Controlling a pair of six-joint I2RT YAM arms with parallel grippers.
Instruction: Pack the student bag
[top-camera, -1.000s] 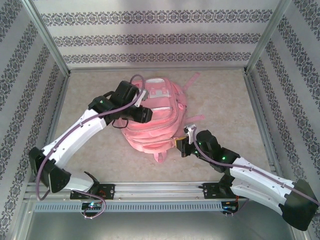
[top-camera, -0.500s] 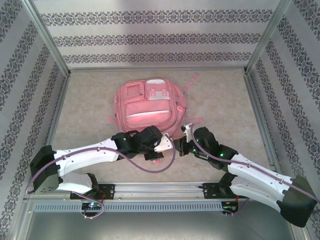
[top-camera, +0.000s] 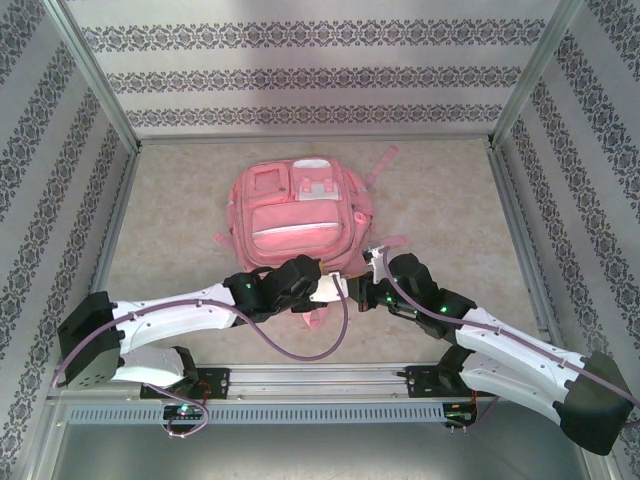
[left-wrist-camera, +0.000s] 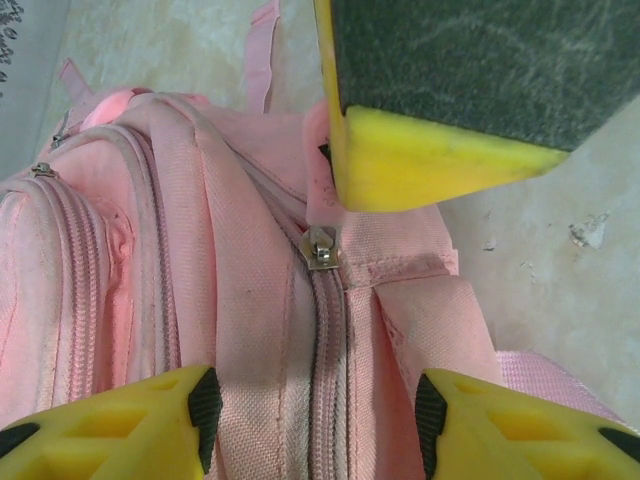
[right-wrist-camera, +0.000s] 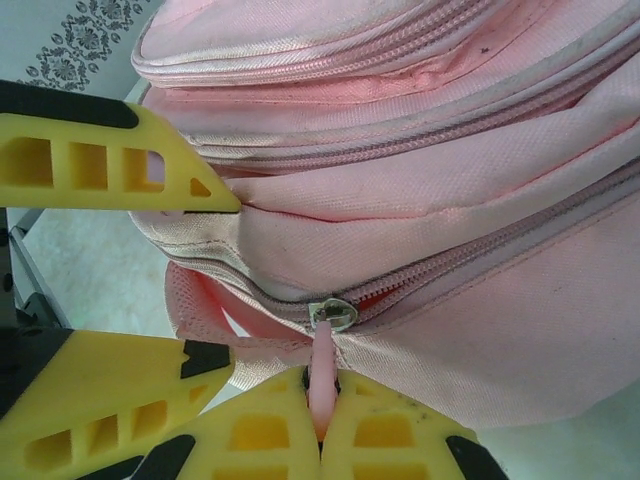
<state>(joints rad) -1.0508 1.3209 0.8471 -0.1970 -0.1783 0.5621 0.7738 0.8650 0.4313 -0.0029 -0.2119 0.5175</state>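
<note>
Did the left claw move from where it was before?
Yes. The left claw came from the student bag's far left side toward the near metal rail, beside the right claw pinching the zipper pull.

Probably a robotics lab test cell: silver aluminium frame posts (top-camera: 94, 75), grey floral-striped wallpapered panels (top-camera: 300, 70), beige marbled tabletop (top-camera: 440, 200).

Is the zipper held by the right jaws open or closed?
Open: on the student bag, zipper teeth are parted on one side of the slider above the pull tab.
</note>
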